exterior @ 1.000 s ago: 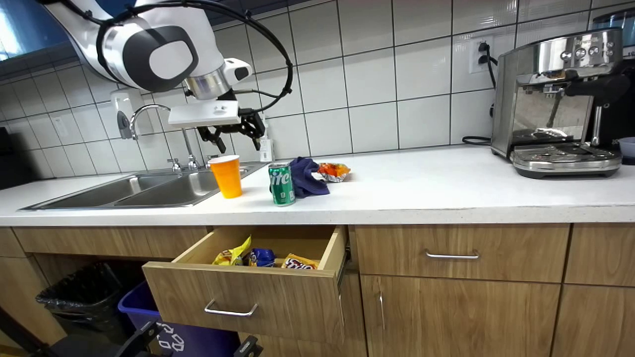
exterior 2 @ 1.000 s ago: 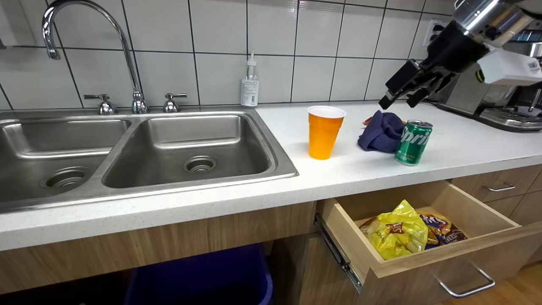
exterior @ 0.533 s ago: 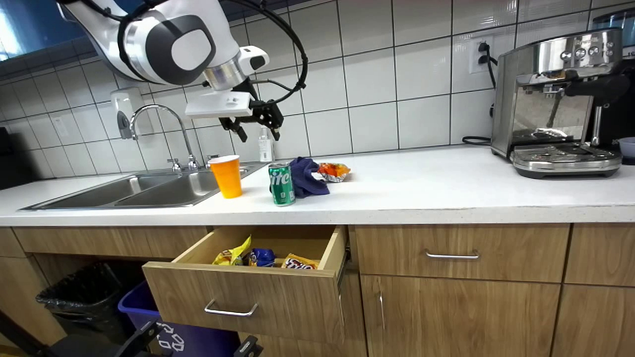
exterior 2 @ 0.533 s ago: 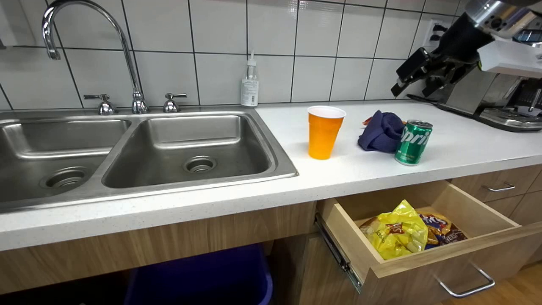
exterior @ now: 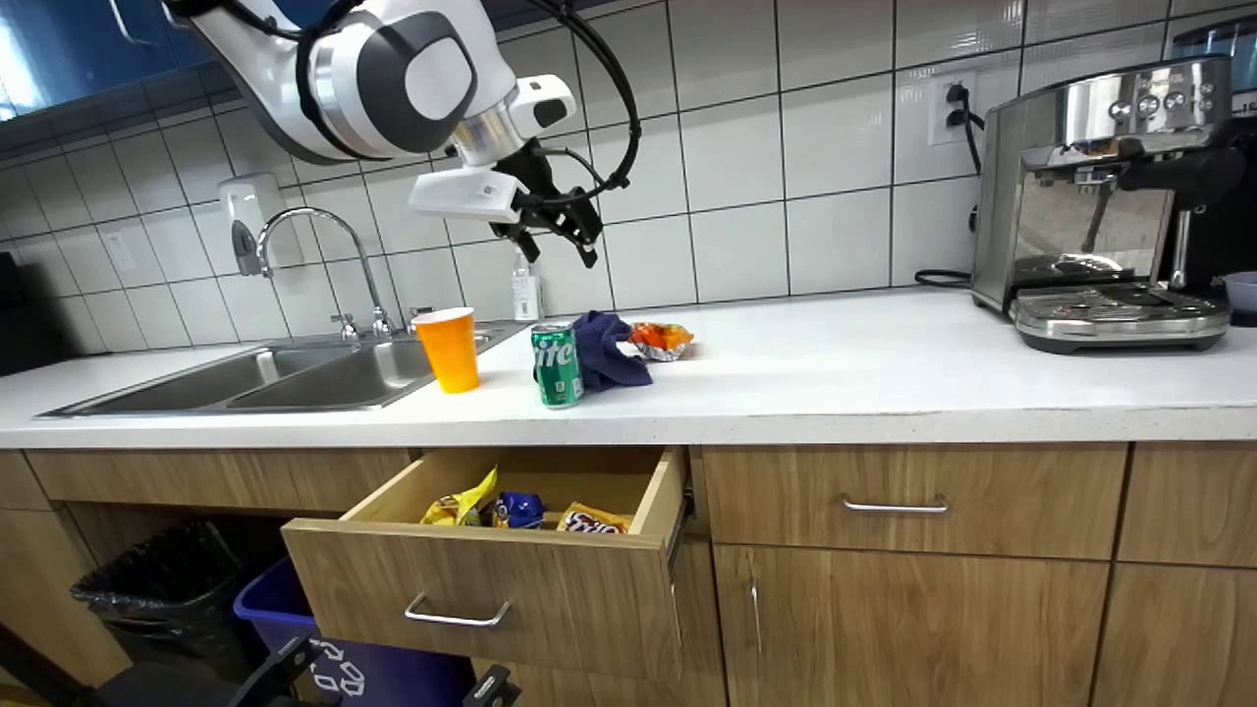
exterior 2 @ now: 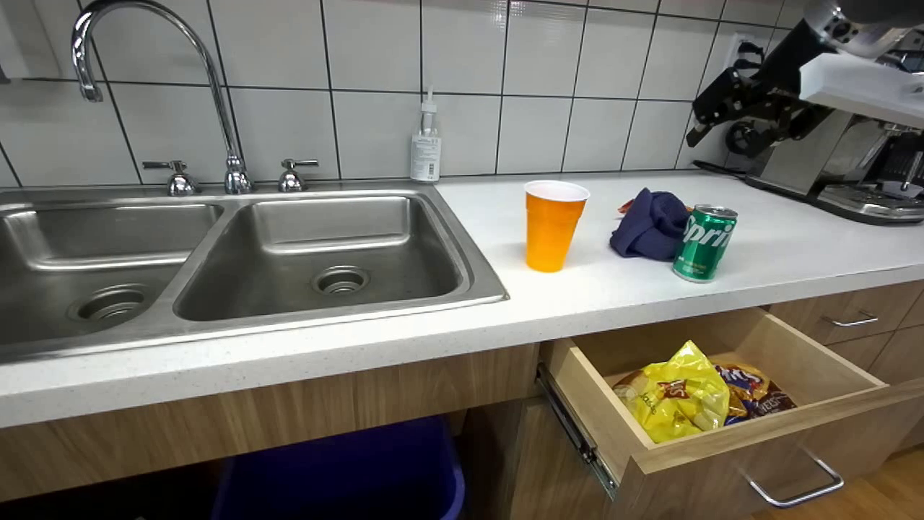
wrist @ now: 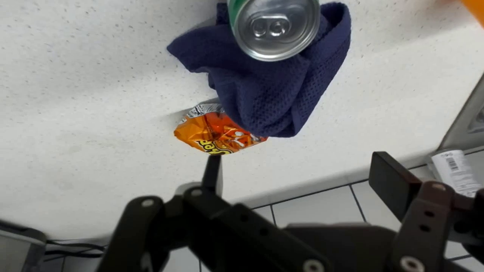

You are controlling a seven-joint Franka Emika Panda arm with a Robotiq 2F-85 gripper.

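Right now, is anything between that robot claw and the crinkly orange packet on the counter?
Nothing visible stands between the open gripper, which hovers above the counter, and the orange packet. In the wrist view, though, the blue cloth hides part of the packet; I can't tell whether it lies on top.

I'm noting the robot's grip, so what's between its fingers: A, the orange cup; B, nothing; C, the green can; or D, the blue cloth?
B: the gripper stands open with nothing between its fingers, while the green can, orange cup and blue cloth rest on the counter.
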